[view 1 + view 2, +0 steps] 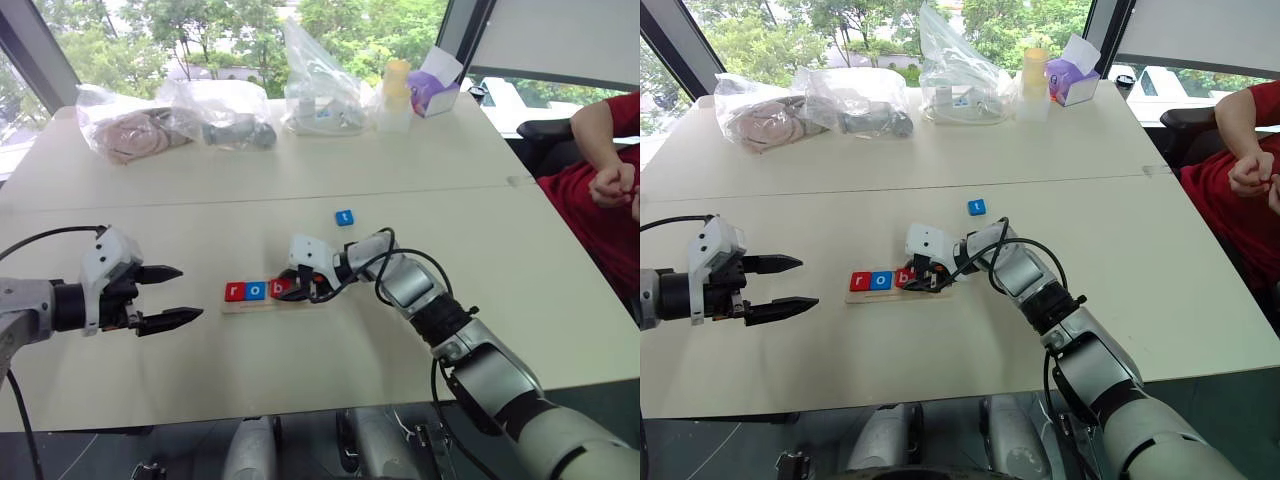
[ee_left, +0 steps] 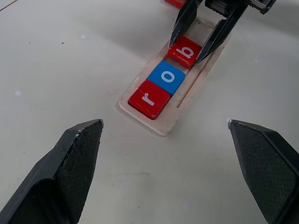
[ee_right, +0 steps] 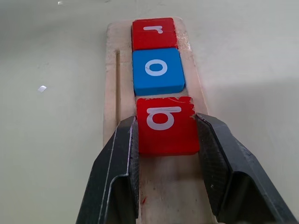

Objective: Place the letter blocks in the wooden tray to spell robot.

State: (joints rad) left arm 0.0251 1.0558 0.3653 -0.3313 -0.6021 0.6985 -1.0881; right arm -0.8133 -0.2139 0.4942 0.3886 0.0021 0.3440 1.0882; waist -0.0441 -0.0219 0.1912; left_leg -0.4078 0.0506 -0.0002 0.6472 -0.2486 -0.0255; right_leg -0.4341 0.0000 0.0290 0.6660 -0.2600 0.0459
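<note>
Nearest us, at the lower left of the head view, we see the left gripper (image 1: 168, 296) hanging above the pale desk (image 1: 120, 380) with its two black fingers spread wide and nothing between them.

Just right of it, at frame centre, lies the long narrow light-wood tray (image 2: 161, 128). It holds the red square block with a white r (image 2: 149, 99) at its left end, then the blue square block with a white o (image 2: 167, 77) touching it. The right gripper (image 3: 166, 133) is clamped on the red square block with a white b (image 3: 166, 126), which sits in the third place, close behind the o. We cannot tell whether it rests fully flat on the tray floor.

We judge the step in hand to be seating the b; three of five letters are then in place. The next move calls for letting go of the b without dragging it, then lifting clear.

Farther back, above the tray in the frame, the blue square block with a white t (image 1: 344, 217) lies loose on the desk. At the far edge sit clear plastic bags (image 1: 220, 115); a person in a red sleeve (image 1: 600, 190) sits at the right margin.
</note>
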